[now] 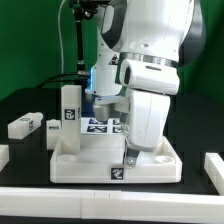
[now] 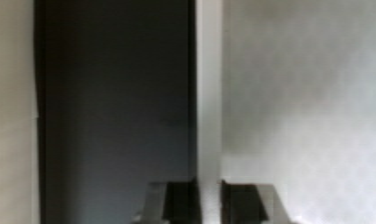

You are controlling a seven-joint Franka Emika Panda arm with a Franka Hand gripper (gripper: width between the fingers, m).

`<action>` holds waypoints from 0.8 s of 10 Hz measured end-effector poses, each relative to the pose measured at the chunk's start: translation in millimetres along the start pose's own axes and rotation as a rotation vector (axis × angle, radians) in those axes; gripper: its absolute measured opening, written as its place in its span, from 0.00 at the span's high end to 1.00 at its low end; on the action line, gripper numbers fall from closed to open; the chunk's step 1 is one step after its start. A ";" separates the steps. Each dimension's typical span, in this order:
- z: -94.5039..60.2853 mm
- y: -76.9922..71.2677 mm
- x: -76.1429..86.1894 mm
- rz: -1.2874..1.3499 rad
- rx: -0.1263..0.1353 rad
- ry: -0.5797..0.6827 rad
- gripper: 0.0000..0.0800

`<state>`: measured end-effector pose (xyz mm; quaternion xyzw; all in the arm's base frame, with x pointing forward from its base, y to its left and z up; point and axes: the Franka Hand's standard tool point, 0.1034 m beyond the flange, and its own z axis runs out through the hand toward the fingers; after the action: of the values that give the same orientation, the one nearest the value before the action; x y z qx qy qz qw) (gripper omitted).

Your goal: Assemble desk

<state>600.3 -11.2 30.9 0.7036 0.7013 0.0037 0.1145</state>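
One white tabletop [image 1: 100,158] lies flat on the black bench [image 1: 30,105], rim up, in the middle of the exterior view. A black-and-white tag [image 1: 118,172] sits on its near edge. One leg [image 1: 68,108] stands upright at the slab's far corner on the exterior view's left, with a tag on the face toward the camera.

Two more white legs lie loose on the bench. One [image 1: 25,125] is well out to the exterior view's left. A second [image 1: 52,130] lies just beside the foot of the upright leg. Part of the white frame is off the slab's corner on the exterior view's right, partly cut by the picture's edge.

Behind the tabletop, the marker board [image 1: 100,125] lies flat, and the arm [image 1: 150,60] hides part of it.

The arm reaches down over the half of the tabletop on the exterior view's right. The claw [image 1: 127,160] points down astride the front rim, gripping it. Its tip is very low.

The claw [image 2: 204,196] is clenched, and in the wrist view the two dark fingers [image 2: 249,202] are close together with a thin pale strip visible between them. Beyond them that view is blurred: a dark strip of bench [image 2: 105,100] runs alongside a pale white surface [image 2: 309,100], and I cannot tell which part that is
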 end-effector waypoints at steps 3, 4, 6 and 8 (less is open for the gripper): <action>-1.2 8.2 7.8 0.036 0.017 -0.003 0.93; -0.4 20.8 11.9 0.031 0.011 -0.005 0.93; 0.7 40.8 18.2 0.025 0.005 -0.009 0.93; -0.1 54.2 30.9 0.035 -0.006 -0.002 0.93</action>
<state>654.2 19.9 35.2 0.7154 0.6888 0.0068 0.1172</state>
